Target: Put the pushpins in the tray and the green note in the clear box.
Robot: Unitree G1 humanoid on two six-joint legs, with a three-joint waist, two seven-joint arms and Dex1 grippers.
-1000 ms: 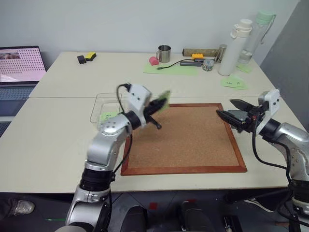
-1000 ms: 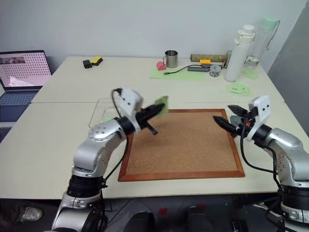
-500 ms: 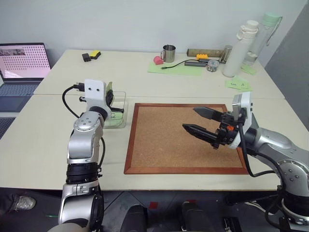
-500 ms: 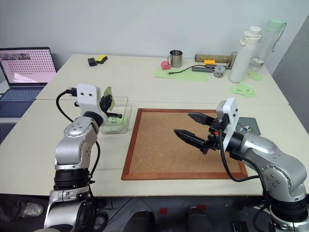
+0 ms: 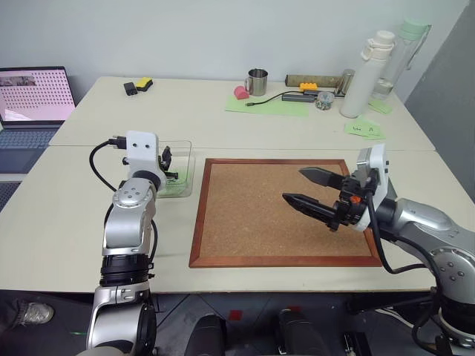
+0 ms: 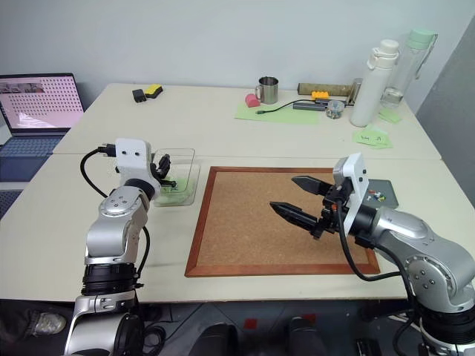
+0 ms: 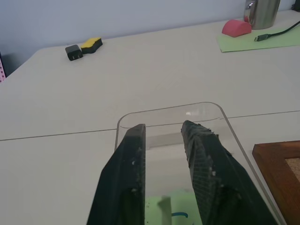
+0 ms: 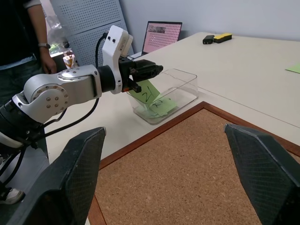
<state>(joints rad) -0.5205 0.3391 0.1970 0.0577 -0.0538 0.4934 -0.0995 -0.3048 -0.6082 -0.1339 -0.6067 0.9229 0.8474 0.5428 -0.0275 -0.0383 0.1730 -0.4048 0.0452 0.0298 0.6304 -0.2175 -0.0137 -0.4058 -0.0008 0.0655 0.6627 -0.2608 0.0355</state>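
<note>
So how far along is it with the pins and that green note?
Nearly done. Pushpins lie in the tray; the green note is inside the clear box, below the open left gripper. The right gripper is open, empty. The corkboard looks bare, so little seems left.

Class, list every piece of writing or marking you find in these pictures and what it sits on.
Green note dropping into the clear box: dark handwritten marks, not readable.
Pale green slip near the white bottle: marks too small.
Laptop screen: dotted pattern, illegible.
</note>
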